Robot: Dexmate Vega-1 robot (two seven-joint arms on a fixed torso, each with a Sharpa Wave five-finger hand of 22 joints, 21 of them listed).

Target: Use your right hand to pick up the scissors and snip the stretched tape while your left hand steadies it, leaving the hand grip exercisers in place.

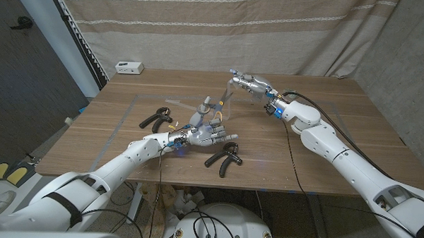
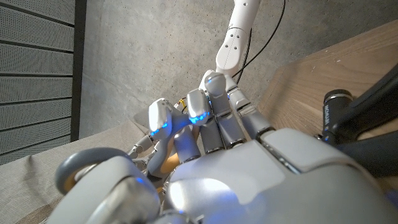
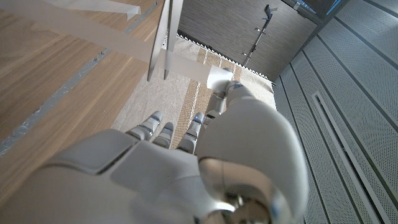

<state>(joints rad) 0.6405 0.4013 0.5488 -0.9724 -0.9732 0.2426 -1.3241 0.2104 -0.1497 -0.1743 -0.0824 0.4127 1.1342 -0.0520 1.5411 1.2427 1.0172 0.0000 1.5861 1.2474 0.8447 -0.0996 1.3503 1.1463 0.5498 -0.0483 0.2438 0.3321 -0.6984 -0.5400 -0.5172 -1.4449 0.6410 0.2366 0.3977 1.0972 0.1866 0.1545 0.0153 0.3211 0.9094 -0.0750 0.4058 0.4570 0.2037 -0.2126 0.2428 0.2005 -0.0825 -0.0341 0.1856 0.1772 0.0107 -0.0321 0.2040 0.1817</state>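
Showing warm brown wood grain across the table [image 1: 325,116]. Hanging behind, a beige curtain [image 1: 222,27] carrying thin white horizontal stripes. Glowing blue at spots on the silver-grey left hand [image 1: 206,135] and right hand [image 1: 250,83]. Lying black, with a touch of yellow, two hand grip exercisers [image 1: 157,120] [image 1: 225,160]. Stretching pale and translucent, the tape [image 3: 93,38]. Sitting white at the far edge, a small box [image 1: 129,67].

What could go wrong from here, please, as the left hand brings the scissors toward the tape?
1. The scissors are in the left hand; the blades may meet the tape badly angled and miss.
2. The left hand sits between two hand grip exercisers; shifting it may nudge them.
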